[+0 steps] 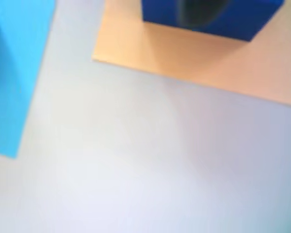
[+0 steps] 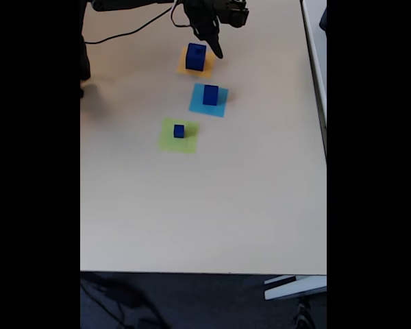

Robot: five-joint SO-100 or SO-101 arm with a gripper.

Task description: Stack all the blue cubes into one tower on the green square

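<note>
I see my gripper [image 2: 216,49] at the frame's top, beside the large blue cube [image 2: 196,57] on the flat orange square [image 2: 183,68]; its opening I cannot tell

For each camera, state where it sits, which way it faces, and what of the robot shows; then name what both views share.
Wrist view: rides on the arm, looks down at the table; a dark blur at top edge, perhaps the claw, over the large blue cube on the orange square.
Fixed view: high above, looks down the table; arm and claw at top.
Shared: the large cube, orange square, light-blue square.
</note>
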